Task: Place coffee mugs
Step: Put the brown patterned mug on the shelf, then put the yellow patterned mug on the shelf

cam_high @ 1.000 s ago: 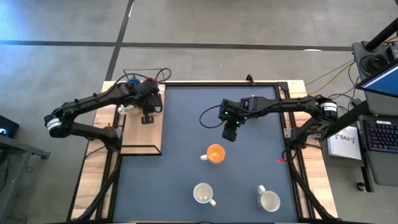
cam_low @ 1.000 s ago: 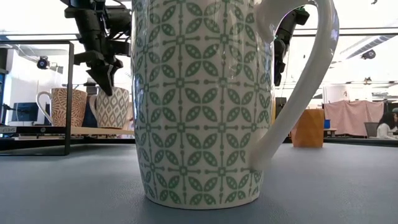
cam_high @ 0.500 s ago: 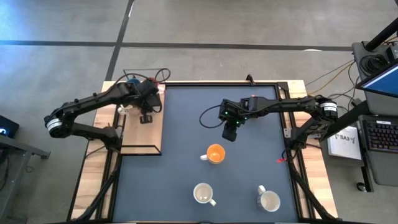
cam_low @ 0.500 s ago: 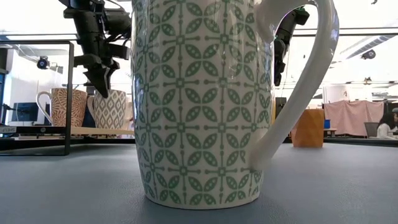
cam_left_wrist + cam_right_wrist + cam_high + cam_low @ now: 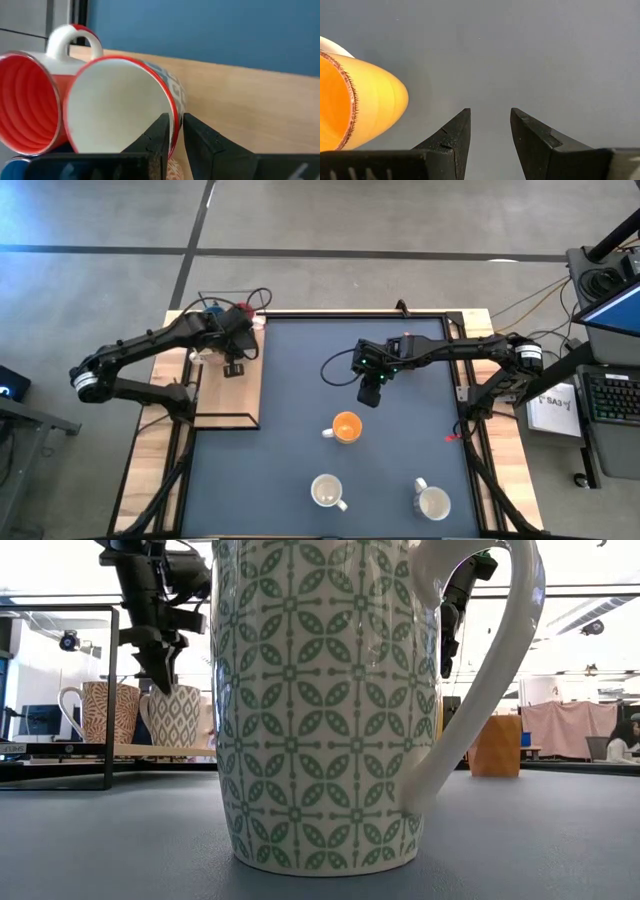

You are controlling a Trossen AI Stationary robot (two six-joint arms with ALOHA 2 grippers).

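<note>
Left hand [image 5: 172, 131] shifted slightly, pinching patterned mug [image 5: 120, 107] rim; mug base hidden. Right hand [image 5: 490, 125] apart.

Robotics lab or workshop: bare concrete floor [image 5: 400, 215] with taped lines, loose cables [image 5: 520, 305], keyboard [image 5: 612, 395] on side desk, open workspace behind table.
</note>
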